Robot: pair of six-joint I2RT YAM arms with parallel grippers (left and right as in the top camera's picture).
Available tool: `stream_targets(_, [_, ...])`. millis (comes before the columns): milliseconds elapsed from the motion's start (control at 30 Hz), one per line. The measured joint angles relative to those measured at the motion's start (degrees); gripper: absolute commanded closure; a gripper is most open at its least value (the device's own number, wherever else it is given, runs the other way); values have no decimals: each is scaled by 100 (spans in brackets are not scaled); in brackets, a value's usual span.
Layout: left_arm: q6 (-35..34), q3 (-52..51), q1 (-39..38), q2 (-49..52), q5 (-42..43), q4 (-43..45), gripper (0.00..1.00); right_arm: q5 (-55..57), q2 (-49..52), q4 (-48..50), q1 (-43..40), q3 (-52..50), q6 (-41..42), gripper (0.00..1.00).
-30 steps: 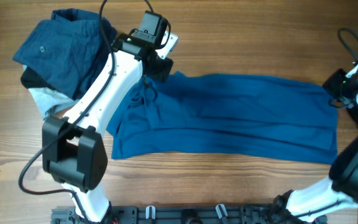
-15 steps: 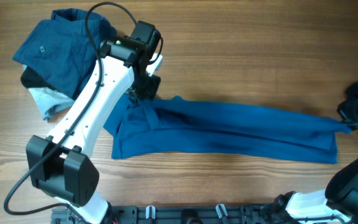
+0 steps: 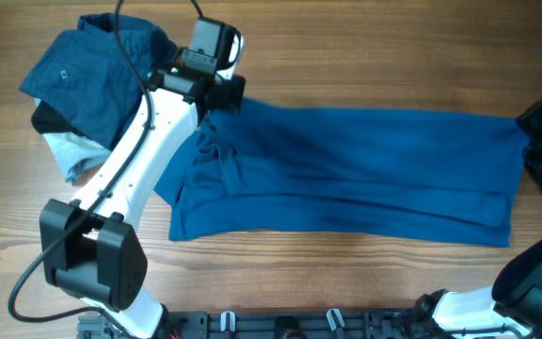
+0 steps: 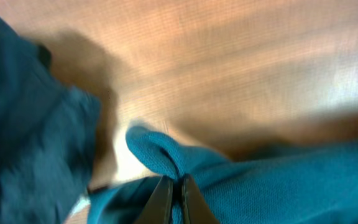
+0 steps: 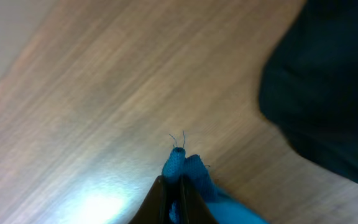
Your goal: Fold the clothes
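Observation:
A blue garment (image 3: pixel 346 174) lies spread across the middle of the wooden table, stretched between my two grippers. My left gripper (image 3: pixel 222 98) is shut on its upper left corner; the left wrist view shows the jaws (image 4: pixel 174 186) pinching a fold of the blue cloth (image 4: pixel 272 186). My right gripper (image 3: pixel 534 127) is shut on the upper right corner; the right wrist view shows the jaws (image 5: pixel 171 186) pinching a small tuft of the blue cloth (image 5: pixel 185 165). The garment's lower edge rests on the table.
A pile of darker blue clothes (image 3: pixel 92 71) with a black and a light grey piece (image 3: pixel 69 151) sits at the back left, close to my left arm. Bare wood (image 3: pixel 374 56) lies behind the garment. A black rail (image 3: pixel 280 325) runs along the front edge.
Both grippers have moved away from the front edge, pulling the garment's upper edge back and spreading it wider again after it had been drawn into a narrow band.

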Motion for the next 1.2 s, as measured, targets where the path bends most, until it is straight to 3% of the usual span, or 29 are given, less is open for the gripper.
stream_targets(133, [-20, 11, 90, 0, 251, -433, 91, -212, 0, -334, 0, -2, -4, 95])
stream_targets(167, [-22, 7, 92, 0, 358, -704, 81, -232, 0, -470, 0, -2, -4, 96])
stream_targets(200, [-39, -20, 94, 0, 522, -1023, 57, -254, 0, -619, 0, -2, -22, 96])
stream_targets(333, [-57, -382, 92, 35, 800, -1360, 37, -271, 0, -896, 0, -2, -90, 96])
stream_targets(467, [-55, -575, 98, 120, 752, -986, 19, -260, 0, -911, 0, -2, -192, 96])
stream_targets(600, [-61, -581, 96, 157, 730, 0, 15, -245, 0, -914, 0, -2, -219, 96])
stream_targets(700, [-52, -573, 98, 452, 730, 398, 25, -245, 0, -914, 0, -2, -219, 96])
stream_targets(800, [24, -577, 98, 1021, 717, 9, 38, -245, 0, -940, 0, -2, -219, 96])
stream_targets(1033, [-114, -494, 98, 1115, 286, -343, 34, -245, 0, -1012, 0, -2, -221, 96])
stream_targets(1200, [-660, -96, 109, 568, 153, -960, 34, -245, 0, -1047, 0, -2, -236, 96])
